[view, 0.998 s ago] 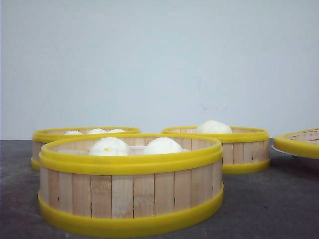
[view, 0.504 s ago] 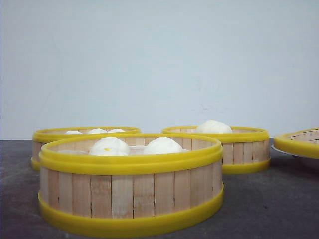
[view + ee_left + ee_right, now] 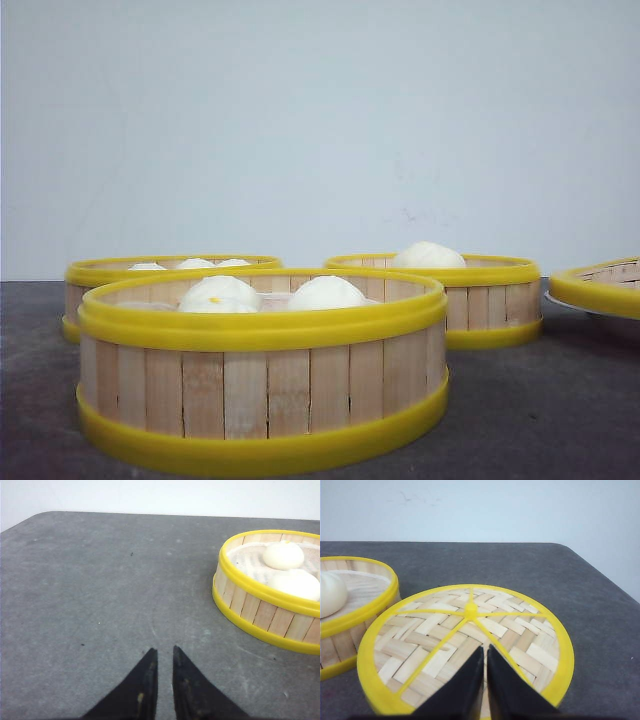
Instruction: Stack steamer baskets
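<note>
On the dark table, seen from the front, three steamer baskets stand apart and unstacked: the left rear basket at about ten o'clock from the near basket, which fills the foreground, and the right rear basket at about two o'clock. Each holds white buns. At three o'clock, cut by the frame edge, sits a woven lid. The left gripper hangs over bare table with its fingers nearly together and nothing between them, a basket at its two o'clock. The right gripper is likewise pinched almost shut and empty, poised over the lid. Nothing is stacked yet. The risk I see: the bun in the right rear basket rises above the rim, so a basket lowered off-centre could crush it or seat crookedly, and narrow fingers may slip on the smooth yellow rims.
</note>
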You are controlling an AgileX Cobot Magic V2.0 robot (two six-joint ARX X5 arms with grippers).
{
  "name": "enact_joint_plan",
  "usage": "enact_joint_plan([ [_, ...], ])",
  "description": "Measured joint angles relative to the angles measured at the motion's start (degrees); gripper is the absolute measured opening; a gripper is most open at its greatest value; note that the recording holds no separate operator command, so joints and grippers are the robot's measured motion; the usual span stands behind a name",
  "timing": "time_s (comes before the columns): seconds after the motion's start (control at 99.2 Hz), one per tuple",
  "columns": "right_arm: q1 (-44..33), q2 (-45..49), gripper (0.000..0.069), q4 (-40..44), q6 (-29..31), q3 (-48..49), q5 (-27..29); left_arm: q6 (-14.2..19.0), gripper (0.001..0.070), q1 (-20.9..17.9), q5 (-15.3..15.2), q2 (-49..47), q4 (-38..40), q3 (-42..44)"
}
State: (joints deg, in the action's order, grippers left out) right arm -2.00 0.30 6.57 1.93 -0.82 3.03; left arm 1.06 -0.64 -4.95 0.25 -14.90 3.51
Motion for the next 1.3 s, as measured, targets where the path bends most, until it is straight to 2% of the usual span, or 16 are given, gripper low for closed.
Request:
enact_joint_plan([
  [0.242,0.00,0.00,0.0005,-0.04,1.09,0.00,-0.42,0.83,0.0029,0.00,0.35,0.00,1.05,-0.31],
  [0.323,0.00,0.00,0.0005,-0.04,3.69,0.00,-2.32,3.96,0.0029,0.00,0.81,0.00,1.36,-0.42],
  [0.464,0.00,0.00,0.0005,-0.11,12.31,0.00,-9.35,12.90,0.0029,0.00,1.68,0.00,1.40,-0.44],
  [0.534,0.00,0.00,0.0005,-0.31,15.28,0.00,-10.80,16.46,0.0029,0.00,1.84,0.00,1.40,-0.46],
  [0.696,0.02,0.00,0.0005,-3.06,19.52,0.00,-11.98,21.18,0.0028,0.00,2.29,0.00,3.10,-0.87],
  [0.817,0.00,0.00,0.0005,-6.54,24.44,0.00,-11.91,24.30,0.0024,0.00,4.94,0.00,5.68,-0.90],
  [0.938,0.02,0.61,0.0005,-6.69,30.80,-0.98,-10.67,26.62,0.0024,0.00,5.97,0.96,4.20,1.36],
  [1.018,0.00,3.30,0.0005,-5.57,34.07,-4.20,-10.32,27.23,0.0024,0.00,6.25,3.45,4.22,5.68],
  [1.119,0.00,8.90,0.0005,-4.44,34.88,-11.67,-10.32,26.71,0.0024,0.00,6.27,8.20,4.55,13.11],
  [1.2,0.00,14.84,0.0005,-1.95,33.07,-19.28,-10.38,25.14,0.0024,0.00,6.36,13.66,4.28,19.61],
  [1.301,0.02,22.95,0.0005,3.63,27.82,-29.03,-10.54,22.47,0.0024,0.00,6.38,21.03,1.55,27.23],
])
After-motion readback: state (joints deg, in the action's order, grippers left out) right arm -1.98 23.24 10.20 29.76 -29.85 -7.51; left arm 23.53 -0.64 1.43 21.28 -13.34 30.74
